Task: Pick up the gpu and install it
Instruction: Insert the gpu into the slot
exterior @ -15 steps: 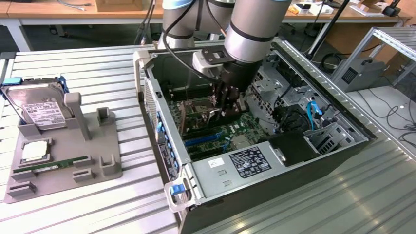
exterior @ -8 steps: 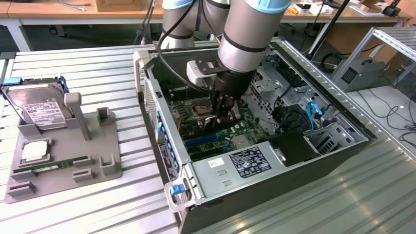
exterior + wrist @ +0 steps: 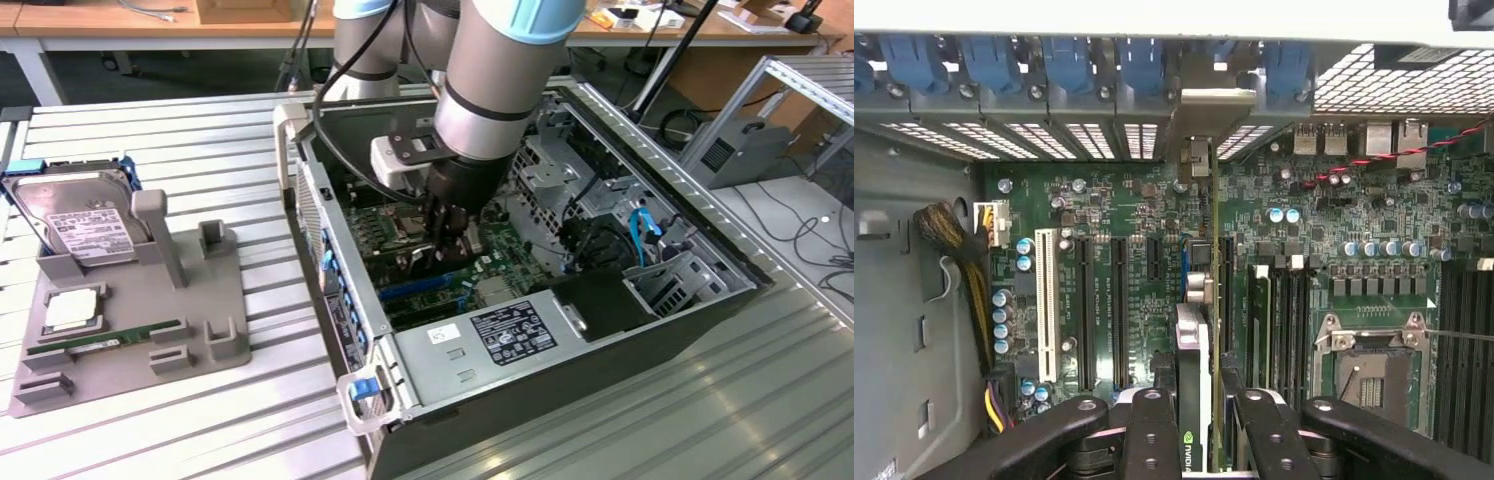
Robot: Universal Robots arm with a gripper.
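Note:
The gpu (image 3: pixel 1195 352) is a thin dark card seen edge-on, standing upright between the fingers (image 3: pixel 1153 432) of my gripper (image 3: pixel 1199 425), which is shut on it. Its silver bracket (image 3: pixel 1206 110) reaches the slot opening in the case's rear wall, under the blue clips (image 3: pixel 1142 60). The card runs along the motherboard (image 3: pixel 1124 200), beside the long black slots (image 3: pixel 1086 310). Whether it sits fully in its slot I cannot tell. In the exterior view my gripper (image 3: pixel 447 248) is down inside the open computer case (image 3: pixel 534 345), with the gpu (image 3: pixel 427 262) low over the board.
Inside the case, a yellow cable bundle (image 3: pixel 964 260), a white slot (image 3: pixel 1046 310), memory slots (image 3: pixel 1279 320) and the processor socket (image 3: pixel 1374 372) flank the card. On the exterior view's left, a grey fixture (image 3: pixel 200 340) holds a silver hard drive (image 3: pixel 80 225) and a green memory stick (image 3: pixel 114 340).

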